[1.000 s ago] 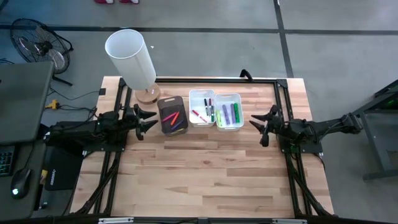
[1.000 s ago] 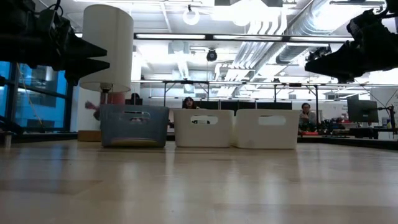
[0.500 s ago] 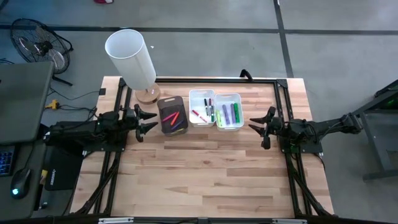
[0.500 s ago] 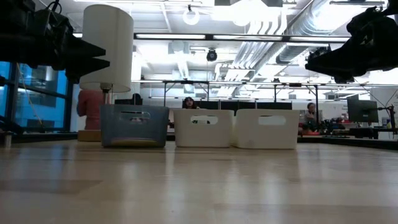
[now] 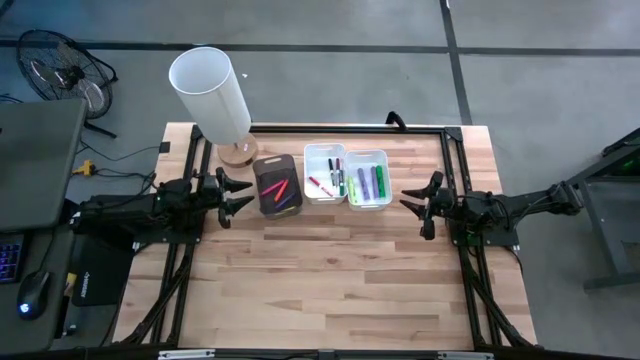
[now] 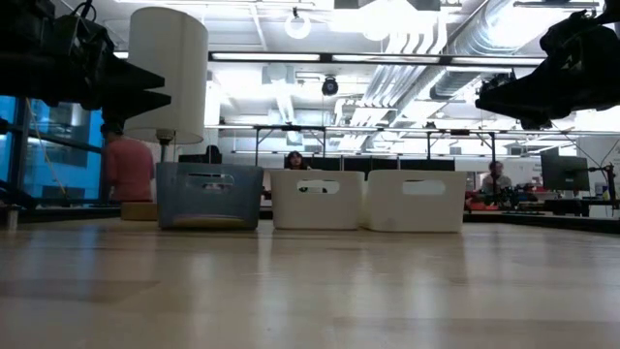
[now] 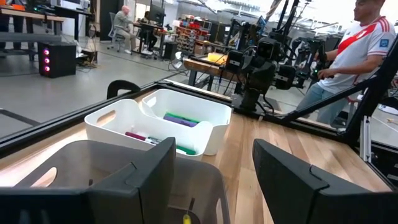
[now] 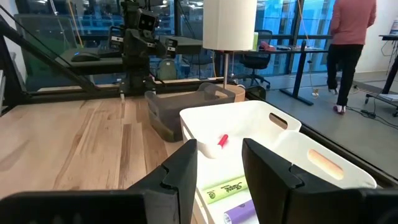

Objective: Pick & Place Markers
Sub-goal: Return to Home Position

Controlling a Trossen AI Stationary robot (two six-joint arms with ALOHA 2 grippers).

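Markers (image 5: 364, 183) lie in the three bins (image 5: 367, 205). My left gripper (image 5: 246, 194) and right gripper (image 5: 405, 198) flank them, jaws parted, apparently empty. Risk: a low homing swing clips a bin, spilling markers.

Smooth, lightly glossy pale wood plank table (image 5: 330, 290). 2 smooth white plastic bins (image 6: 316, 208) and 1 matt grey translucent plastic bin (image 6: 208, 202) hold smooth plastic markers (image 5: 375, 182). Matt white lampshade (image 5: 209, 85).
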